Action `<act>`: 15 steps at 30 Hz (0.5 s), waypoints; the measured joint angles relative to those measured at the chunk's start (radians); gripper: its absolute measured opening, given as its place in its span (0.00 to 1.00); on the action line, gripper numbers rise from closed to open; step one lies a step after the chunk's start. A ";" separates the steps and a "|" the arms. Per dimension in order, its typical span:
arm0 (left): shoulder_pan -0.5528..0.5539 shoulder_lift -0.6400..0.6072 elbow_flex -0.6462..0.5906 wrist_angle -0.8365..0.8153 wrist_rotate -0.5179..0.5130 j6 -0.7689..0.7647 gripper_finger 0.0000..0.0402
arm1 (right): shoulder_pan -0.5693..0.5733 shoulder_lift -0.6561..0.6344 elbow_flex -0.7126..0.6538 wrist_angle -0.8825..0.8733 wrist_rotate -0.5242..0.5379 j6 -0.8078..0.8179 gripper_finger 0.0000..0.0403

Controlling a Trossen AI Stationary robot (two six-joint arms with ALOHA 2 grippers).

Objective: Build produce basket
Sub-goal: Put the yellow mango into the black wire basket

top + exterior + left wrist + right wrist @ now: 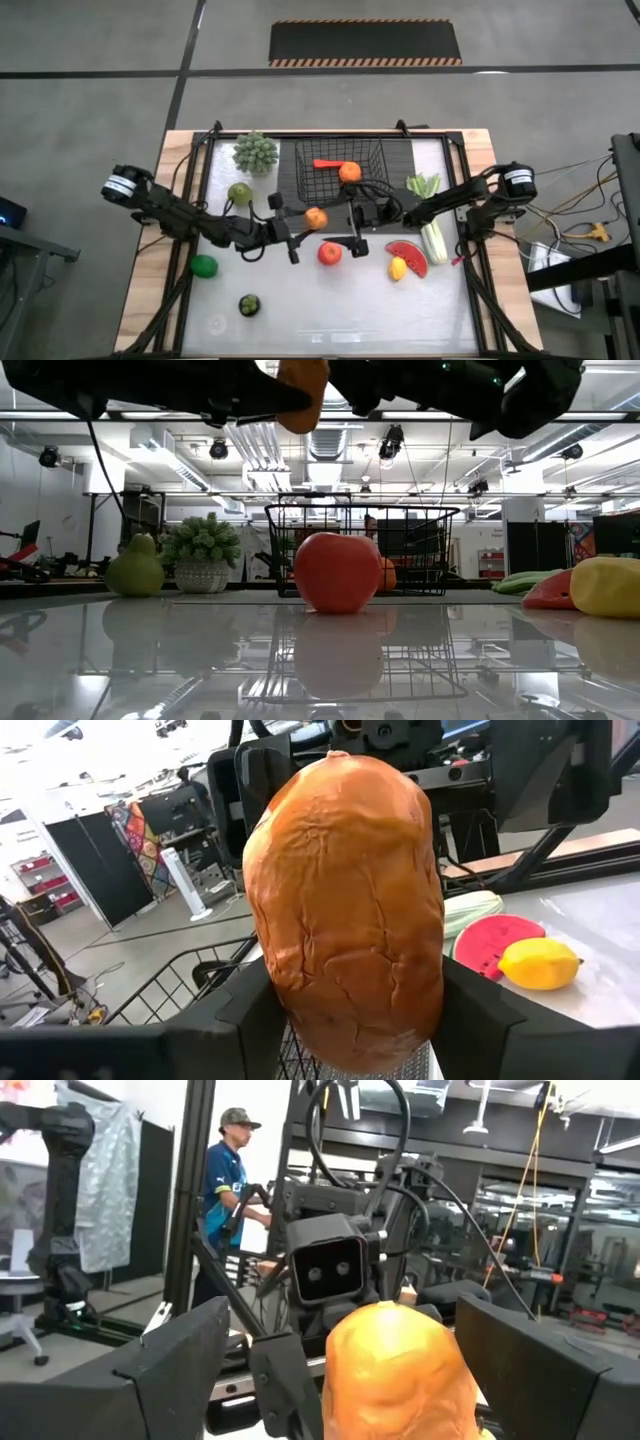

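A wrinkled toy orange is held in the air over the table's middle by my left gripper, which is shut on it. My right gripper faces it from the right, open. Its fingers stand on either side of the orange without touching. The black wire basket stands at the far middle and holds a carrot and an orange fruit. A red apple sits on the table below the grippers. My left gripper pinches the orange's lower part between its two fingers, one on each side. It comes roughly level from the table's left. The orange is lifted clear of the table, high in the low view, and stands out past the fingertips.
Watermelon slice, lemon and celery lie to the right. A green pear, green fruit and dark round fruit lie to the left. A potted plant stands beside the basket. A person is beyond the table.
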 joint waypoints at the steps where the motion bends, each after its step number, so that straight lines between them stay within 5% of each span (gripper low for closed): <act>1: 0.000 0.000 0.000 0.001 -0.002 0.000 0.45 | -0.001 0.003 0.005 -0.002 0.003 0.000 0.91; 15: 0.001 -0.006 0.001 0.077 0.114 0.038 0.46 | -0.005 0.008 0.010 -0.059 0.050 0.001 0.62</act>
